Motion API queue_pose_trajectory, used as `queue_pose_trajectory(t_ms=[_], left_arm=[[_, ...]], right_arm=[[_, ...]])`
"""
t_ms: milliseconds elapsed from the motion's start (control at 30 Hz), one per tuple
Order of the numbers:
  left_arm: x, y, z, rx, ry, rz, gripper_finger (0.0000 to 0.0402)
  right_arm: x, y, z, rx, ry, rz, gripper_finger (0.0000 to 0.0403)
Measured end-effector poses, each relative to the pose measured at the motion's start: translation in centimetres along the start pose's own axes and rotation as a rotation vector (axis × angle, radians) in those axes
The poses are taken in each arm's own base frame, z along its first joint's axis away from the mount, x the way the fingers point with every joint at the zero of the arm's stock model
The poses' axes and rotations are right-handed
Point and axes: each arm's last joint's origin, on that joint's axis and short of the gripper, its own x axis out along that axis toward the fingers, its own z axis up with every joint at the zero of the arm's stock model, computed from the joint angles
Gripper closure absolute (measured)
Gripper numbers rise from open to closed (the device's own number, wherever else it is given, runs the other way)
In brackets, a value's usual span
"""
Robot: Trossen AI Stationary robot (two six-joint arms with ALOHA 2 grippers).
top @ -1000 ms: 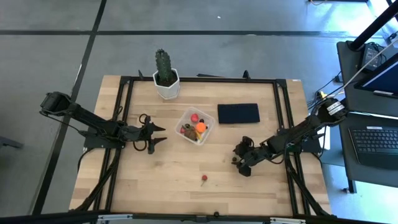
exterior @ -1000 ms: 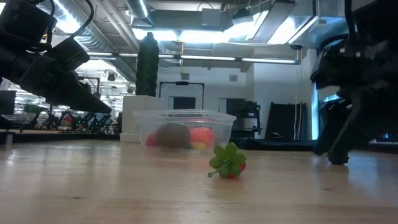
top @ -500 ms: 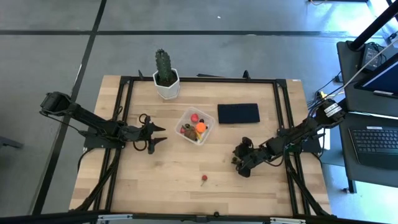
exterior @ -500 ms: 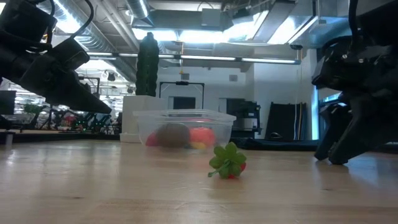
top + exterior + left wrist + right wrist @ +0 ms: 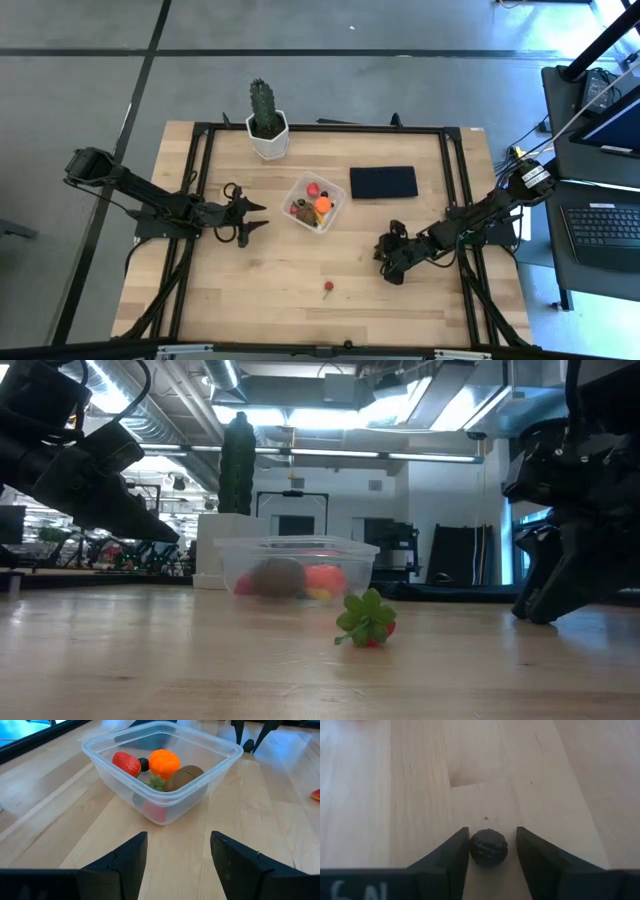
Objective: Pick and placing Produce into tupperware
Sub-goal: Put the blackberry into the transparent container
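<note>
The wooden table (image 5: 260,290) fills the middle of the high view. The clear plastic container (image 5: 313,202) sits a little above centre of that frame, between the two arms. Inside it are a red piece (image 5: 126,763), an orange ball (image 5: 165,762), a brown lump (image 5: 184,774) and a dark berry (image 5: 144,764), with a small green-topped piece beside the lump.

The left gripper (image 5: 255,218) is at left of centre in the high view, just beside the container and apart from it. Its fingers (image 5: 127,857) are spread, nothing between them, and they point at the container's near wall.

The right gripper (image 5: 382,259) is at lower right of centre, low over the table, well apart from the container. In the right wrist view a dark, bumpy berry (image 5: 489,847) lies on the wood between its fingers (image 5: 454,852). The fingers stand close on both sides of the berry; whether they actually press it cannot be told.

One red piece with a green leafy top (image 5: 327,287) lies loose on the table in the lower centre of the high view, between the container and the near edge, clear of both grippers.

A cactus in a white pot (image 5: 266,125) stands at the upper left of the table. A flat dark rectangle (image 5: 383,182) lies to the right of the container.
</note>
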Motion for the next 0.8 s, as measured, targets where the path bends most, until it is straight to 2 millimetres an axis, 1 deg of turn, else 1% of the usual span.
queue_pose_trajectory(t_ms=[233,300,367,467,567,700,800], left_arm=[[0.0,0.0,0.0,0.0,0.001,0.0,0.0193],[0.0,0.0,0.0,0.001,0.001,0.0,0.0193],[0.0,0.0,0.0,0.001,0.0,0.0,0.0193],[0.0,0.0,0.0,0.001,0.001,0.0,0.0193],[0.0,0.0,0.0,0.001,0.001,0.0,0.0193],[0.0,0.0,0.0,0.002,0.001,0.0,0.0193],[0.0,0.0,0.0,0.008,0.001,0.0,0.0193]], right_arm=[[0.0,0.2,0.3,-0.001,-0.015,-0.008,0.0292],[0.0,0.3,0.8,-0.001,-0.022,-0.001,0.0305],[0.0,0.4,1.8,0.003,-0.052,-0.011,0.0305],[0.0,0.3,4.2,0.0,-0.138,-0.065,0.0305],[-0.2,0.1,7.1,-0.016,-0.209,-0.095,0.0305],[-0.9,-1.0,11.9,-0.016,-0.28,-0.14,0.0301],[-2.0,-2.2,15.6,-0.042,-0.265,-0.158,0.0302]])
